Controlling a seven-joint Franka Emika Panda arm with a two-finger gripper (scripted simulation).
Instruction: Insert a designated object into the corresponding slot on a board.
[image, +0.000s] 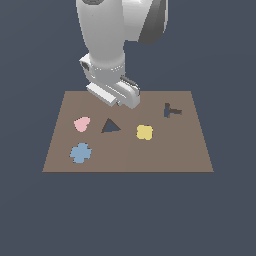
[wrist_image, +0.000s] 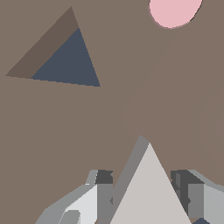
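Gripper (wrist_image: 148, 192): it is seen closed on a pale grey triangular piece (wrist_image: 148, 188); in the wrist view one finger (wrist_image: 98, 194) is pressed on each flank of the piece, and its apex points away from the wrist.

Held piece: it is judged to be the designated object, because its outline matches the triangular opening in the board. It is carried above the board and is not yet in any slot.

Board (image: 165, 155): a flat brown rectangle lying under the arm. A pink piece (image: 82, 124), a blue piece (image: 80, 153) and a yellow piece (image: 144, 132) are seated in it, and a dark T-like slot (image: 170, 111) is open near the far edge on the exterior view's right.

Target slot: the triangular slot (image: 110, 126) is open and dark, between the pink piece and the yellow piece.

Deciding relation: in the exterior view the slot lies just in front of the gripper, toward the camera and slightly toward the exterior view's left. In the wrist view it is seen ahead of the apex of the held piece and off to one side, not under it.

Orientation: the apex of the slot and the apex of the piece are not pointed quite the same way; a small turn about the vertical axis is probably needed.

Next move, as a judgement: a short sideways shift over the slot, the turn, then a lowering.

Height: how far the piece stands above the board cannot be told.
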